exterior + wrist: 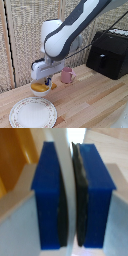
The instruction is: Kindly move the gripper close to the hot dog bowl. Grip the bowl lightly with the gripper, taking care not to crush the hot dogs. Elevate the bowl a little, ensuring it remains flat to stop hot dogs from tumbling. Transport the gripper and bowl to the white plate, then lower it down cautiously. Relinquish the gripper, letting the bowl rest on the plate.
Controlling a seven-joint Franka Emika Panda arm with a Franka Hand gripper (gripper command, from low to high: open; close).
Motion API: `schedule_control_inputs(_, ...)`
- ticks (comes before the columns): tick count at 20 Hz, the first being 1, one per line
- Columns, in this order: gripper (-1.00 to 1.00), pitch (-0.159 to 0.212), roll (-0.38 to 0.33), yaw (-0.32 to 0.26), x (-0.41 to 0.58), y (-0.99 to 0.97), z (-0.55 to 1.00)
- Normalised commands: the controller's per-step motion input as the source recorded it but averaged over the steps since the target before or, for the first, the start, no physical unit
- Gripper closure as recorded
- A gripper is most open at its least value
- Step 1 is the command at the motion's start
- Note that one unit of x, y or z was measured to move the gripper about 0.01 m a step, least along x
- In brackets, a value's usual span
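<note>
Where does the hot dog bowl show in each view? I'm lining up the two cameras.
Exterior view: the hot dog bowl sits under the gripper, behind the white plate.
Wrist view: its white rim, pinched between the blue fingers, and the hot dogs inside it at the upper left.
Shared landmark: the blue fingers.

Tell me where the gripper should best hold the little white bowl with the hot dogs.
By its thin rim, from straight above. The bowl is shallow and filled with hot dogs, so only the wall offers a grip. The wrist view shows the gripper with one finger on each side of the rim.
</note>
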Motion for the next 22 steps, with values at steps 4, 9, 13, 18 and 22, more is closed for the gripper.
schedule_control_inputs(4, 1.0, 0.0, -0.065, 0.024, 0.197, 0.33, -0.37)
schedule_control_inputs(9, 1.0, 0.0, -0.048, 0.008, 0.194, 0.17, -0.29)
schedule_control_inputs(13, 1.0, -0.002, -0.022, 0.01, 0.123, 0.18, -0.27)
schedule_control_inputs(18, 1.0, 0.0, 0.001, 0.05, 0.05, 0.16, -0.16)
schedule_control_inputs(22, -1.0, 0.007, 0.002, 0.053, 0.111, 0.09, -0.02)
